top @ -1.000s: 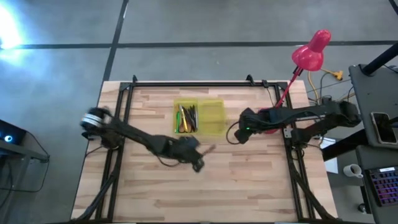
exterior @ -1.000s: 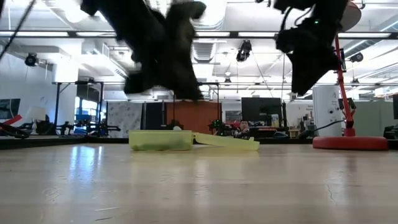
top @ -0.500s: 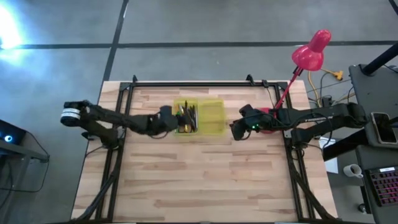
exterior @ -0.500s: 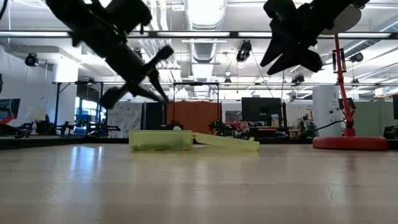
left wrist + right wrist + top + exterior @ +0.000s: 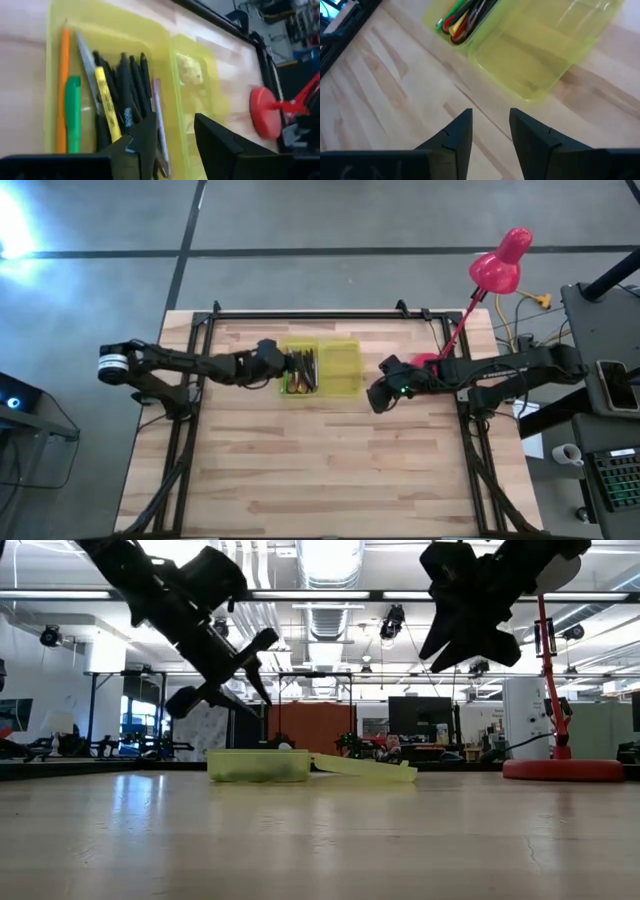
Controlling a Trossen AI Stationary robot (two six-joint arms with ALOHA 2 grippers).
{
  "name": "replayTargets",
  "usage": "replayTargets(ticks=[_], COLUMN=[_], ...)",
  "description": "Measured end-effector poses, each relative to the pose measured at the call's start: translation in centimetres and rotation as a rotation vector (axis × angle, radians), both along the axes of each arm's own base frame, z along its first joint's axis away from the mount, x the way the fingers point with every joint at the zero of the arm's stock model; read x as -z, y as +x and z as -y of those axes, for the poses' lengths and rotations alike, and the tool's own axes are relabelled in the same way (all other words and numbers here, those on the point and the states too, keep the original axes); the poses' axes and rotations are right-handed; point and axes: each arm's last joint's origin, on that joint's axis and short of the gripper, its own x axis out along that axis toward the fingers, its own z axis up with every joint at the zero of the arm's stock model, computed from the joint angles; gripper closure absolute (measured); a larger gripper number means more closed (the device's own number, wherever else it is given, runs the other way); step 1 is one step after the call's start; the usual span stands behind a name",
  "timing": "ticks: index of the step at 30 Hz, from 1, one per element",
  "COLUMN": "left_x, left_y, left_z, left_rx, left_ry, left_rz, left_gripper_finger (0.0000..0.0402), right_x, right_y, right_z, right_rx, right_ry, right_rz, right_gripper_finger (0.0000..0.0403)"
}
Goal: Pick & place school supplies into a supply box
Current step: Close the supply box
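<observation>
No text, label, brand, number or sign can be read anywhere in these views. The pens in the supply box [image 5: 107,30] show only faint marks too blurred to make out, and the screens and boards in the room far beyond the table carry nothing legible.
</observation>
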Motion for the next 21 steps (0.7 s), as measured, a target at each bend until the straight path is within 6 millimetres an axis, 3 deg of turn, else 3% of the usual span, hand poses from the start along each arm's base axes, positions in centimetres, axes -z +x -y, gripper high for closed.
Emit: replayTargets(ticks=[3, 7, 15, 19, 21], left_x=[-0.6, -2.9, -7.8, -9.9, -10.7], left_y=[0.0, -0.5, -3.5, -5.1, -5.7], left_z=[0.0, 0.2, 1.6, 2.7, 3.4], left_rx=[0.041, 0.057, 0.144, 0.197, 0.237], left_ry=[0.048, 0.083, 0.234, 0.302, 0.330], left_rz=[-0.024, 0.056, 0.183, 0.252, 0.278], left_gripper_finger=[0.0285, 0.0284, 0.0284, 0.0284, 0.0284], right_x=[0.3, 0.6, 0.7, 0.1, -1.0], right_y=[0.2, 0.4, 0.2, 0.2, 0.5], right_z=[-0.3, -1.2, -3.3, -3.3, -3.7], right_rx=[-0.016, -0.041, -0.162, -0.137, -0.246], right_ry=[0.014, 0.064, 0.050, 0.081, 0.073], right_rz=[-0.007, -0.020, -0.037, 0.001, 0.049], right_gripper_finger=[0.0279, 0.0276, 0.0279, 0.0284, 0.0284])
